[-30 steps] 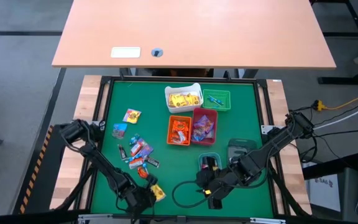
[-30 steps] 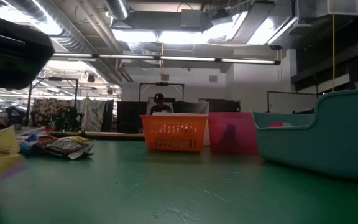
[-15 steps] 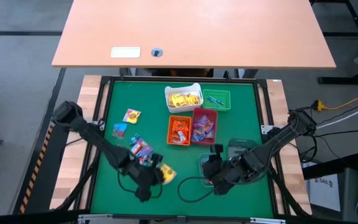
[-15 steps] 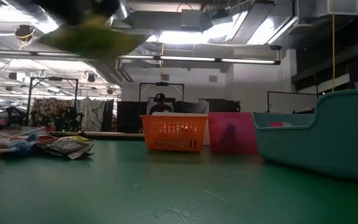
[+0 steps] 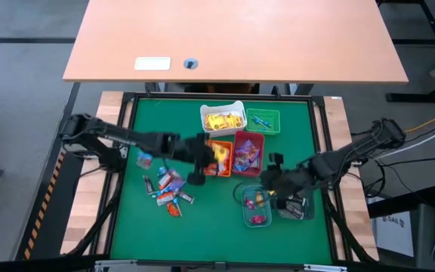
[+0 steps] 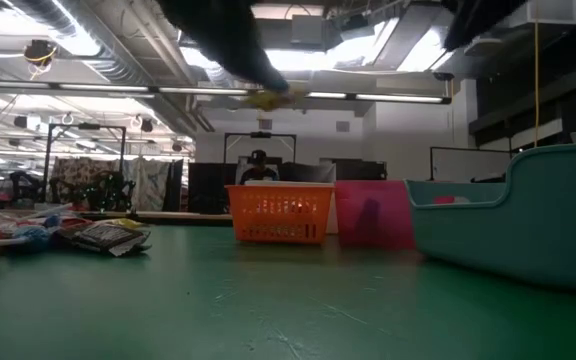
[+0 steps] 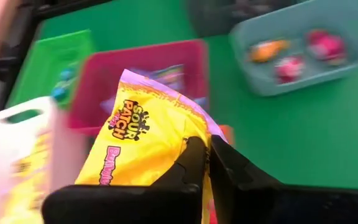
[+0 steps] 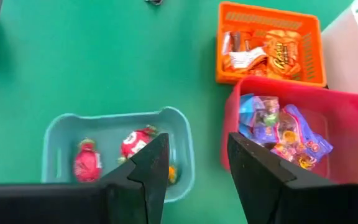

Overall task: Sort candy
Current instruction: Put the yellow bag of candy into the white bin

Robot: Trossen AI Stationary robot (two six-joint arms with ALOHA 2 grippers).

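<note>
My left gripper point(image 5: 205, 156) is shut on a yellow Sour Patch candy packet point(image 7: 143, 140), held in the air over the orange bin point(image 5: 217, 160). The packet also shows high in the low view point(image 6: 268, 98). My right gripper point(image 8: 197, 168) is open and empty, above the table between the clear teal bin point(image 8: 114, 146) and the red bin point(image 8: 291, 134). The teal bin holds a few red and orange sweets. A pile of loose candy point(image 5: 169, 189) lies on the green mat at the left, with two more packets point(image 5: 159, 140) farther back. My left gripper pinches an edge of the yellow packet point(image 7: 188, 138) between its two shut fingers. The packet is lifted clear of the table and reaches forward past the fingertips. How far it goes in between the fingers is hidden by the fingers themselves.
A white bin point(image 5: 223, 119) with yellow sweets and a green bin point(image 5: 264, 122) stand at the far side of the mat. The orange and red point(image 5: 248, 153) bins sit side by side in the middle. A wooden tabletop point(image 5: 232, 38) lies beyond the mat.
My left gripper has risen from the mat's near edge and gone toward the far edge and to the right, carrying the yellow packet up to the bins. My right gripper has drawn away from the teal bin toward the far edge.
</note>
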